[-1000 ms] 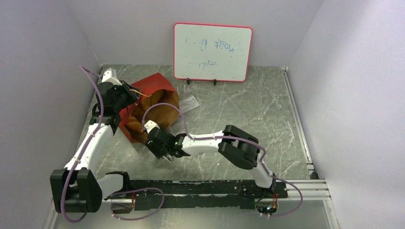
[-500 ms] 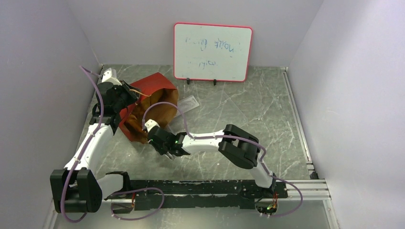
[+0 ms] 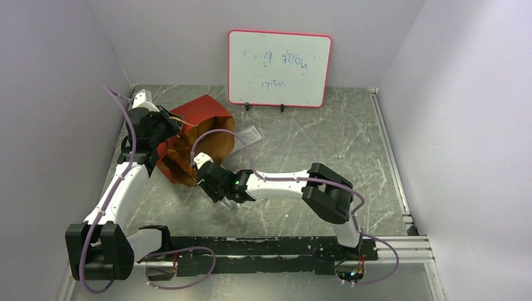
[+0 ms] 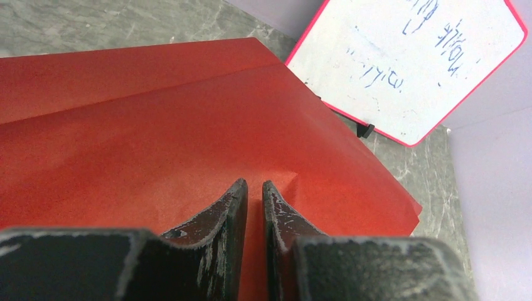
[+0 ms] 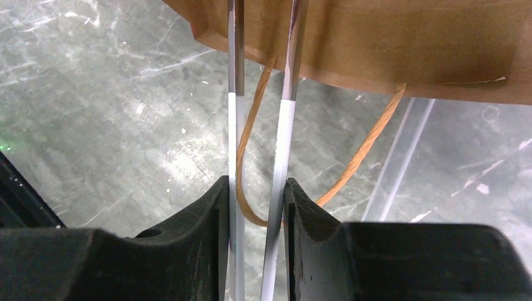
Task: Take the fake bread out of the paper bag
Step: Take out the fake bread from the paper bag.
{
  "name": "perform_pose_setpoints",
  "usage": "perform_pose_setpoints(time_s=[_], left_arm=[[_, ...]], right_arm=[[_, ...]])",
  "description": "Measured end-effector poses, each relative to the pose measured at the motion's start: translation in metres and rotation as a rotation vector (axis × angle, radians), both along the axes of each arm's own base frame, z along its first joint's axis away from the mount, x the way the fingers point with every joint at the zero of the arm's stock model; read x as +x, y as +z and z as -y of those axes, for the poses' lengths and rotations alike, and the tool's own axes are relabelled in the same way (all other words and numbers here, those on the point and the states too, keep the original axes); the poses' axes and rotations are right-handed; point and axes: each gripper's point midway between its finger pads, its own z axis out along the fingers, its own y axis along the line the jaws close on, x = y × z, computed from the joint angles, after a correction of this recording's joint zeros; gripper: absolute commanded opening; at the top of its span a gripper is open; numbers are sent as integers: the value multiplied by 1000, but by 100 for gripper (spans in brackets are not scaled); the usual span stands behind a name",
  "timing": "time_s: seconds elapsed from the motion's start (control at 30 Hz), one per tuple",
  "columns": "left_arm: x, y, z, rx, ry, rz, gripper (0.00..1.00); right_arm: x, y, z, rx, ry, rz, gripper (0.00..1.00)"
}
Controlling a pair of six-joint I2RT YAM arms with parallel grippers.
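Red paper bag [image 3: 201, 111] on side, mouth open.

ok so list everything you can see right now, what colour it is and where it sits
paper bag: one, red outside and brown inside, on its side at the table's rear left
bag handles: two loops showing, tan cord, one by the left gripper, one hanging below the bag's mouth edge
fake bread: none in view
clear plastic tray: one, see-through, on the table just right of the bag
whiteboard: one, white with a pink frame and faint blue writing, propped at the back wall
table: one, grey marbled
left gripper: one, black, shut on the bag's red wall
right gripper: one, black, holding silver tongs, jaws a little apart at the bag's mouth, handle cord showing between them
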Motion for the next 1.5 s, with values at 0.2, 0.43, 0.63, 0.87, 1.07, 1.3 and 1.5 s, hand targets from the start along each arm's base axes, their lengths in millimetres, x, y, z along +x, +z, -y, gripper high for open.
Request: perform_pose_setpoints(time_s=[0.2,0.43,0.63,0.87,1.07,1.3,1.5], left_arm=[[1,4,-2,4,12,2,10],[0,3,-3,8,13,-4,10],[0,3,-2,8,12,-4,10],[-1,6,2,8,2,4,10],[-2,6,6,8,-9,6,10],[-4,4,11,8,-20,4,9],[-5,2,13,8,-27,-1,8]], right_arm=[[-5,3,6,-12,-1,-21,0],[-9,9,13,-9,1,-39,0],[-10,9,6,-40,20,-76,12],[-4,-18,-7,-70,22,-103,22],[-1,-25,-10,-65,23,-118,31],[2,-27,-24,-46,29,-129,39],[6,-29,-28,-36,21,-142,43]])
